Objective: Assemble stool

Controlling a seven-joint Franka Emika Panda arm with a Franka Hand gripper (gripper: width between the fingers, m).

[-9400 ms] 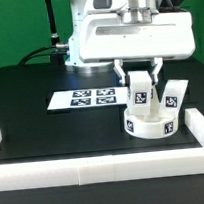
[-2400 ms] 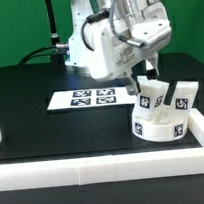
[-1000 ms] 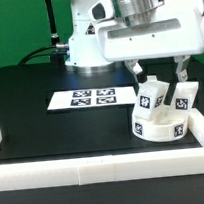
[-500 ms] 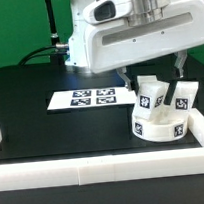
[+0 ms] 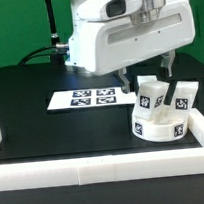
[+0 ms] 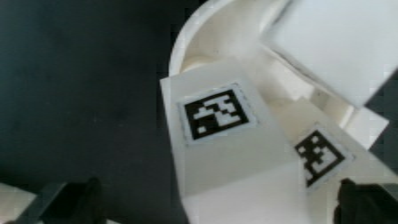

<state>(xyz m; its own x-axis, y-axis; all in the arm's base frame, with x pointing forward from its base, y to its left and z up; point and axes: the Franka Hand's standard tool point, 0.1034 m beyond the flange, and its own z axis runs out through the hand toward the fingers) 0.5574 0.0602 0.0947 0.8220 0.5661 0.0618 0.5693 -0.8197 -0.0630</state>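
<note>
One round seat point(image 5: 157, 127) sits beside the border rail point(image 5: 116, 166); three tagged legs point(image 5: 149, 97) stand on or just behind that seat; one marker board point(image 5: 88, 97) lies farther from the rail

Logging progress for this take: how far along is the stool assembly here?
Done: three blocky white legs stand up from the thick round white seat disc; how firmly they are seated cannot be told. In hand: nothing, the open claw hangs over them. Left: no white leg stands beside the seat.
</note>
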